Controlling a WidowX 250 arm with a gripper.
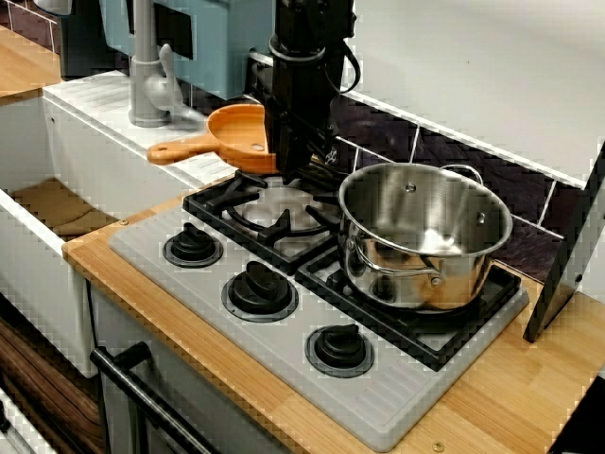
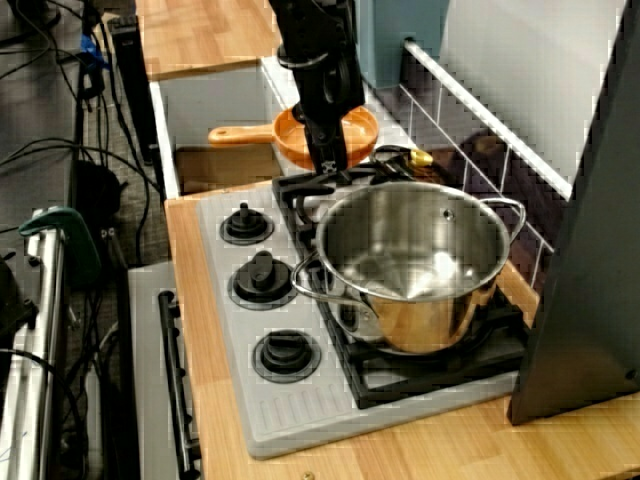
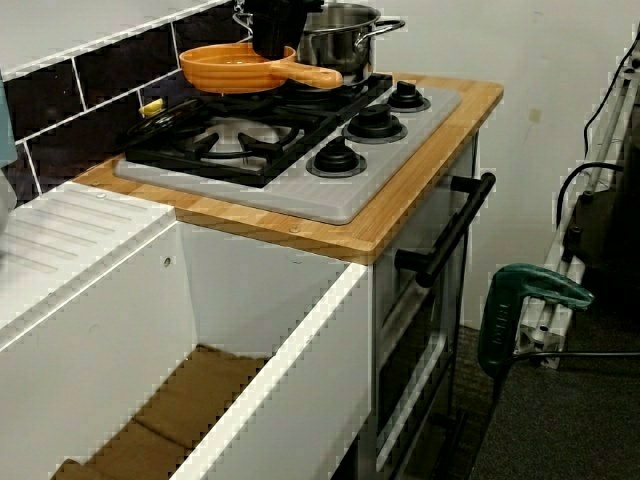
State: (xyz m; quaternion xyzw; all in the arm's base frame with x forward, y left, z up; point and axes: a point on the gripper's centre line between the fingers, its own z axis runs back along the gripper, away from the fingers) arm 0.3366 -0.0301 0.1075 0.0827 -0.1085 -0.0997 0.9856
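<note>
An orange pan (image 1: 241, 128) with an orange handle (image 1: 175, 151) hangs just above the back of the left burner grate (image 1: 269, 213). My black gripper (image 1: 288, 165) comes down from above and is shut on the pan's near rim. From the high side view the gripper (image 2: 332, 163) covers the middle of the pan (image 2: 360, 130), whose handle points left. In the low view from the sink side the pan (image 3: 230, 68) floats over the grate under the gripper (image 3: 270, 48). The fingertips themselves can be seen at the pan's rim.
A steel pot (image 1: 416, 274) stands on the right burner, close to the gripper. Three black knobs (image 1: 259, 288) line the grey stove front. A grey tap (image 1: 146, 80) and a white sink (image 1: 38, 151) lie to the left. A dark slanted panel (image 1: 567, 255) leans at the right.
</note>
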